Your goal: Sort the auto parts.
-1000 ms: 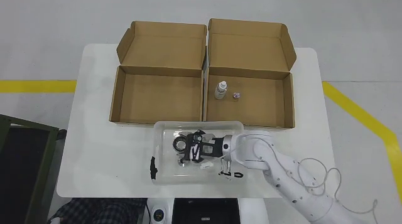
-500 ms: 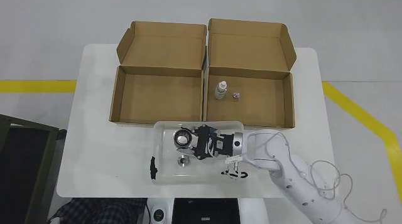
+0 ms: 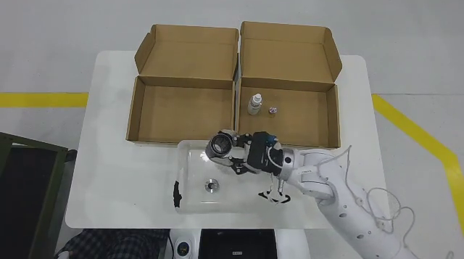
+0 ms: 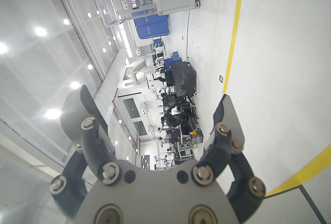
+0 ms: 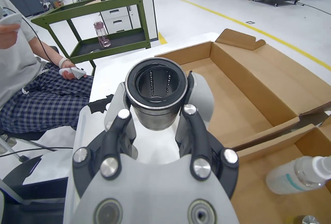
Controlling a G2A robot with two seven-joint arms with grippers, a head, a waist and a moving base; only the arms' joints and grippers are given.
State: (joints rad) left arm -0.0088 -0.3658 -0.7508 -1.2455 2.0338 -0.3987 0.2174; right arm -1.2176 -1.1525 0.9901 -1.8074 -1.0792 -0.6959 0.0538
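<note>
My right gripper (image 3: 230, 151) is shut on a black and steel cylindrical bearing (image 3: 220, 143), held in the air over the far edge of the clear tray (image 3: 190, 202). In the right wrist view the bearing (image 5: 156, 91) sits upright between the fingers of the right gripper (image 5: 155, 108), with its hollow bore facing the camera. A small metal nut (image 3: 211, 184) lies in the tray and a black clip (image 3: 274, 198) lies near its left side. My left gripper (image 4: 155, 111) is open with nothing in it, pointing out into the room.
Two open cardboard boxes stand behind the tray. The left box (image 3: 181, 112) is bare inside; the right box (image 3: 312, 117) holds a small white bottle (image 3: 254, 104) and a small metal part (image 3: 273, 109). A black piece (image 3: 175, 194) lies at the tray's left edge.
The right gripper has risen out of the tray with the bearing in it and moved toward the boxes. The nut stays on the tray floor.
</note>
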